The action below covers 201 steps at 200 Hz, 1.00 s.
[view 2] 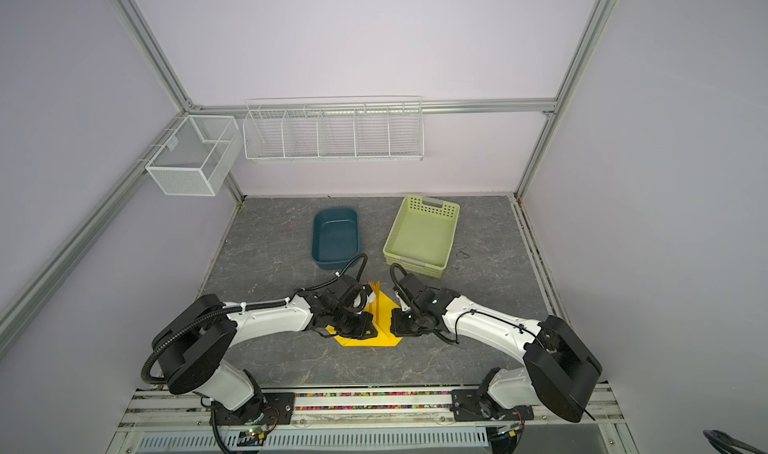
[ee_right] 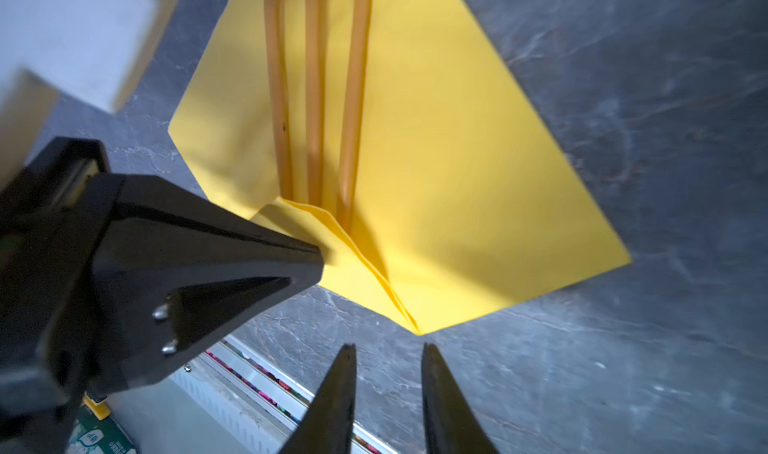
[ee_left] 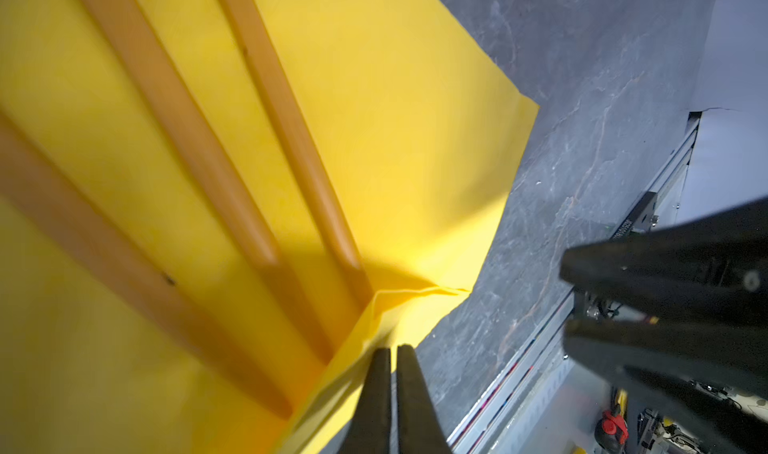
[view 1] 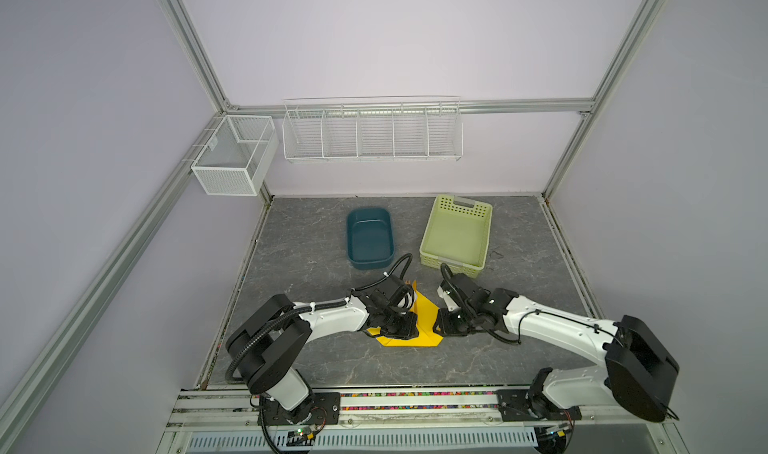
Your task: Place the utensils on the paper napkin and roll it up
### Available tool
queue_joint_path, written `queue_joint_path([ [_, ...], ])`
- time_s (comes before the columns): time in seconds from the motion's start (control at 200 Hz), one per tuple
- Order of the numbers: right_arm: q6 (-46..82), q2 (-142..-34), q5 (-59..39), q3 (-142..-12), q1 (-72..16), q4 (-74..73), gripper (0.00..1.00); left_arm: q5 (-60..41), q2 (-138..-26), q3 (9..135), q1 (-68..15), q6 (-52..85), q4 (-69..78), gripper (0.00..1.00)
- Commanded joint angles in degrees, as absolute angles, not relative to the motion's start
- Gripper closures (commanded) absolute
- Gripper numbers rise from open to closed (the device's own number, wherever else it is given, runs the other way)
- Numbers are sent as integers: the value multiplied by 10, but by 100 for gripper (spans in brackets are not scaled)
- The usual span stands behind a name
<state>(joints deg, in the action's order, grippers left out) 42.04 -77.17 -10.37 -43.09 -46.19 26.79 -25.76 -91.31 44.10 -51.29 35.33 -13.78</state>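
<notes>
The yellow paper napkin lies on the grey table between my two arms. Three orange utensils lie side by side along it. Their far ends stick out past its far corner. A near corner of the napkin is folded up over the handle ends. My left gripper is shut, pinching that folded edge. My right gripper is open and empty over bare table, just short of the napkin's near point.
A dark blue tub and a pale green perforated basket stand behind the napkin. A white wire rack hangs on the back wall and a mesh box on the left wall. The metal rail runs along the front edge.
</notes>
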Motion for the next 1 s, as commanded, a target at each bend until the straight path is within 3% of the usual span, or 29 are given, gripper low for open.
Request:
queue_joint_path([
  [0.0,416,-751,-125,-398,-415,281,64,-235,-920,460,-513,356,-138,92],
  [0.195,431,-740,-195,-336,-322,214,47,-229,-926,460,-513,358,-143,92],
  [0.29,443,-746,-237,-305,-282,166,45,-230,-931,460,-513,359,-143,92],
  [0.61,484,-803,-329,-244,-241,2,46,-238,-939,459,-513,359,-143,92],
  [1.0,552,-867,-414,-220,-256,-152,50,-243,-945,458,-513,358,-140,92],
])
